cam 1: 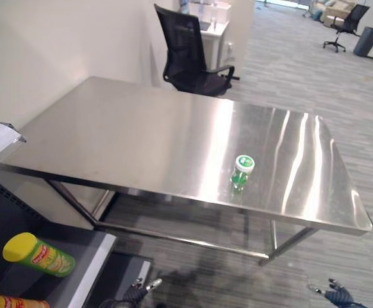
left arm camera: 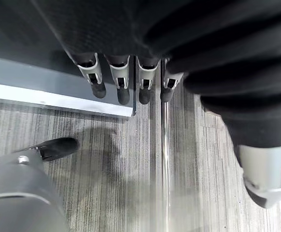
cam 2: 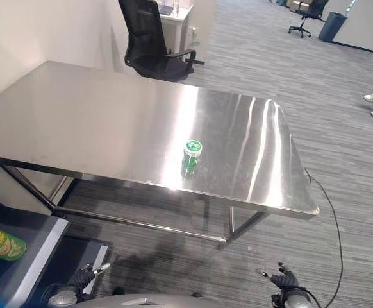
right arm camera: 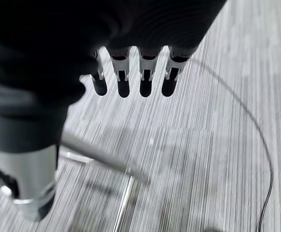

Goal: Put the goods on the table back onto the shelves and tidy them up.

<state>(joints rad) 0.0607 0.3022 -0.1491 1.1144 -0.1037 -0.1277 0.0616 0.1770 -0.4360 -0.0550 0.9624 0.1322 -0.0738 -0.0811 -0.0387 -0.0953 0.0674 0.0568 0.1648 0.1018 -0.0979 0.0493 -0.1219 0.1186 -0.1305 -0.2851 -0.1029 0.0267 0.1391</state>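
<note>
While both the left hand and right hand hung low with fingers straight and empty, the green bottle stood alone on the table, so the reach-and-grasp step looked next, probably right-handed.

From my station I see the left hand: silver fingers ending in dark rounded tips, under a black ribbed cover. The right hand looks identical, its thumb a broader silver-grey segment with a dark tip. Screws may sit in the fingers' recesses, I think.
</note>
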